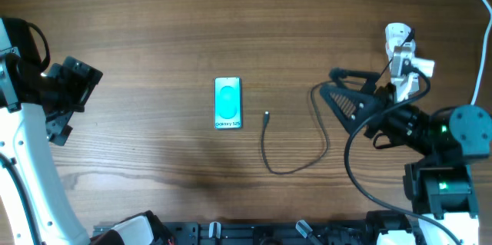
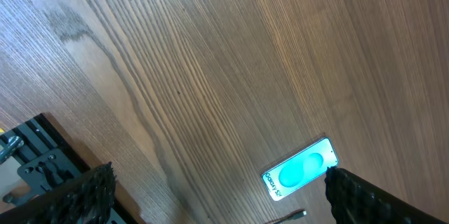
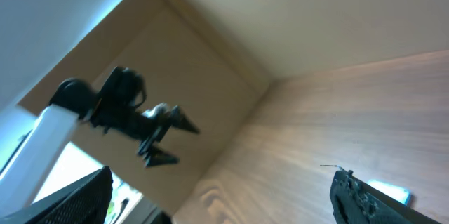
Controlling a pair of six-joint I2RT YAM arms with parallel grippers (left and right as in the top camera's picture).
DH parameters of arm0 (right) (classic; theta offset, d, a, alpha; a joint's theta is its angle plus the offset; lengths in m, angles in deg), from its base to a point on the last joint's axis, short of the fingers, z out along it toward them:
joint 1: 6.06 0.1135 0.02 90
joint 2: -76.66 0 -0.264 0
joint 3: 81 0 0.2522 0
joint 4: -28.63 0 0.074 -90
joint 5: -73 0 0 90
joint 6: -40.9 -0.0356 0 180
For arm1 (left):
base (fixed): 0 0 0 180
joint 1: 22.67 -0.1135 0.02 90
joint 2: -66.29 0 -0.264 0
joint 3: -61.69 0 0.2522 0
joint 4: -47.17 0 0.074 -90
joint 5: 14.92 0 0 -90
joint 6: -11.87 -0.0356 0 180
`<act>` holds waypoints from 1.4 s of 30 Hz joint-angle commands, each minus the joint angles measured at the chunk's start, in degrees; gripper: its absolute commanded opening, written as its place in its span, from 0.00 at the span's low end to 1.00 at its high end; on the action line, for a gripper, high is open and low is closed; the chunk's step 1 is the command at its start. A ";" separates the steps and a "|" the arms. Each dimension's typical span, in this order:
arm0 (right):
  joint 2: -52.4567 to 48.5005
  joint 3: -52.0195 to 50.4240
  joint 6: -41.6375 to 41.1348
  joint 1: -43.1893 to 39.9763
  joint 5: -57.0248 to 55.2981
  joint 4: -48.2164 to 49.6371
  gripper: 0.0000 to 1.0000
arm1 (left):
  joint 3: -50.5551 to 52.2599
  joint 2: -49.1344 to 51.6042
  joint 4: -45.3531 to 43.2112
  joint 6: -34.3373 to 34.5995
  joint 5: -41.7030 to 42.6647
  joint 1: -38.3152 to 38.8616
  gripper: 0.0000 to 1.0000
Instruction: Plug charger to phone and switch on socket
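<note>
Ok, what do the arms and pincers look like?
The left pincer and right pincer are black with ridged fingers. The left arm has white links and black joints. The right arm has grey-blue joints with small green lights, a white link below, and a thick black cable looping beside it.

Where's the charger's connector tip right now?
In the overhead view the charger's connector tip lies on the table near centre, just right of the phone, not touching it; its cable loops away toward the right side.
</note>
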 commanded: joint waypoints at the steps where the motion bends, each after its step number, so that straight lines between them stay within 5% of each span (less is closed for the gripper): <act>1: -3.34 6.38 8.41 0.28 -11.56 -11.85 0.99 | -0.26 -0.13 0.07 0.74 -0.79 -0.37 1.00; 8: -15.15 30.23 29.22 2.60 -37.66 -54.95 0.99 | -0.26 -0.13 -0.02 0.76 -0.79 -0.37 1.00; 15: -25.18 37.11 35.45 12.26 -38.82 -69.31 0.99 | -0.26 -0.13 -0.15 0.74 -0.79 -0.37 1.00; 20: -39.06 48.54 33.09 23.71 -49.33 -79.95 0.99 | -0.26 -0.13 -0.15 0.74 -0.79 -0.35 1.00; 30: -45.79 51.76 14.29 27.34 -46.49 -75.30 1.00 | -0.26 -0.13 -0.15 0.74 -0.79 -0.37 1.00; 38: -46.14 49.31 19.37 28.33 -43.87 -73.37 0.99 | -0.26 -0.13 0.02 0.74 4.39 -0.35 1.00; 42: -46.14 47.08 14.86 28.57 -43.91 -70.58 0.99 | -0.26 -0.13 1.88 0.70 4.63 -0.31 1.00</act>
